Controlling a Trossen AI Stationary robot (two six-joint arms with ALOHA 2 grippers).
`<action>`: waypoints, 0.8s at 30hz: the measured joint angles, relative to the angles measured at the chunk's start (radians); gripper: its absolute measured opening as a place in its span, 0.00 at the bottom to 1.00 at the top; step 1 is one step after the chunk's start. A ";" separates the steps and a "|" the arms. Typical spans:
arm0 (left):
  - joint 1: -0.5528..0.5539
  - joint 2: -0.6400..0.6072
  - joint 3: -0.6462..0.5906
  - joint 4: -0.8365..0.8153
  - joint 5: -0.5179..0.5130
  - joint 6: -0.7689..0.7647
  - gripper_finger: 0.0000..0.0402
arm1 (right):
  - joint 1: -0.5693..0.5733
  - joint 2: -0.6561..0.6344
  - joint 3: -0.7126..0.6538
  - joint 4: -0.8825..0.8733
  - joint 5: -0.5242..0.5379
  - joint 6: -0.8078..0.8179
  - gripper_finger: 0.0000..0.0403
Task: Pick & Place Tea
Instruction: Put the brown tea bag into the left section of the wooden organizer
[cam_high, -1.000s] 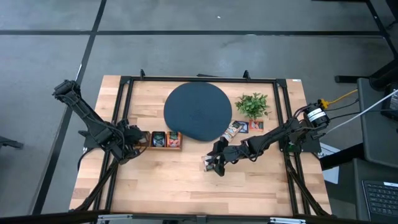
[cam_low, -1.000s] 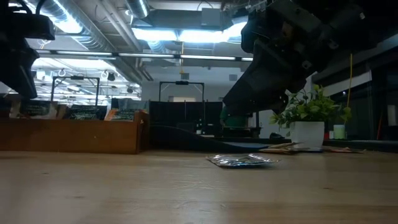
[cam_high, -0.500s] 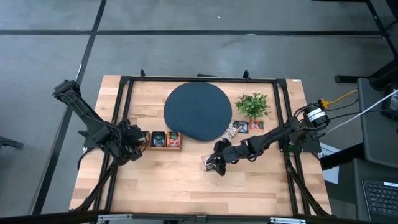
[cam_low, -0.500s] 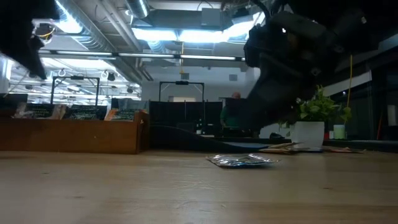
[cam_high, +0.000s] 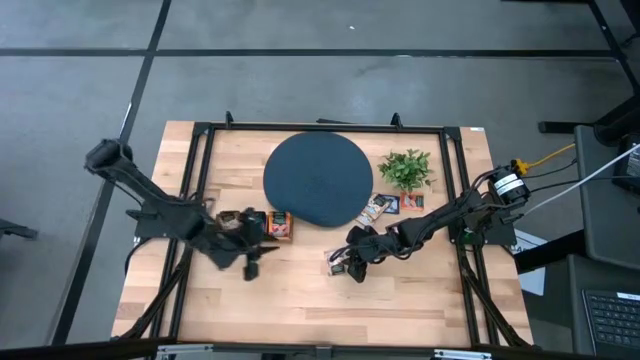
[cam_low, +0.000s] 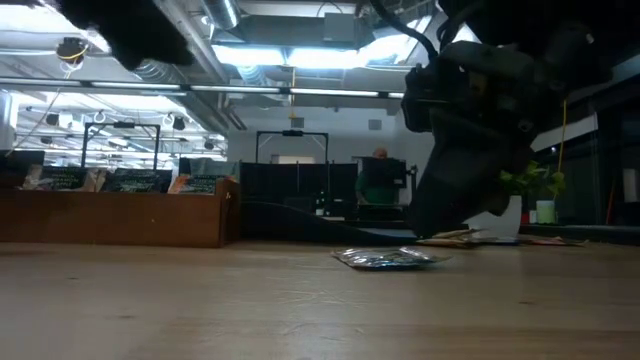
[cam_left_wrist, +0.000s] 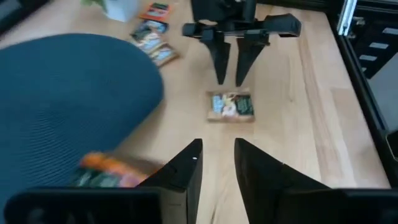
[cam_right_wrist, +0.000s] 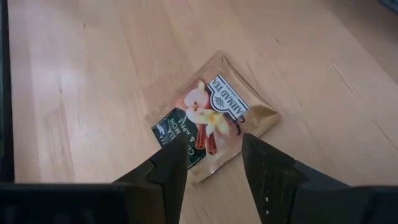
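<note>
On your left, the left tool (cam_high: 250, 268) hung over bare tabletop (cam_high: 290, 300) just in front of the wooden tea box (cam_high: 262, 226), its fingers (cam_left_wrist: 186, 169) parted by a narrow gap with nothing between them. The box already carried several sachets standing on edge.

In the middle sat the round dark mat (cam_high: 316, 178), with no tea on it that I could make out.

To the right of centre lay the loose sachet (cam_high: 338, 262), flat on the tabletop in front of the mat's near edge. You had the right tool (cam_high: 352, 270) directly above it, pointing down, fingers (cam_right_wrist: 168, 163) spread fairly wide and empty. In the right wrist view the sachet (cam_right_wrist: 212, 122) lay diagonal to the line between the fingers, one corner reaching into the gap, most of the packet just ahead of the tips. So the right arm was plainly the nearer; the left tool stood well apart from it, facing it across the wood.

I judge the coming pinch depended on that skew: the fingers would meet a corner rather than a straight edge unless you turned the wrist or shifted forward.

Farther right, a few more sachets (cam_high: 392, 205) lay beside the small potted plant (cam_high: 406, 168).
</note>
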 joint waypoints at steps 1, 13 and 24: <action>0.025 0.040 0.000 0.056 0.035 0.016 0.22 | 0.002 0.000 0.000 0.000 0.000 0.007 0.38; 0.183 0.433 0.062 0.530 0.327 0.133 0.11 | 0.004 0.000 0.000 -0.067 -0.083 0.130 0.38; 0.241 0.711 0.294 0.415 0.306 0.222 0.01 | 0.004 -0.001 0.001 -0.116 -0.105 0.200 0.38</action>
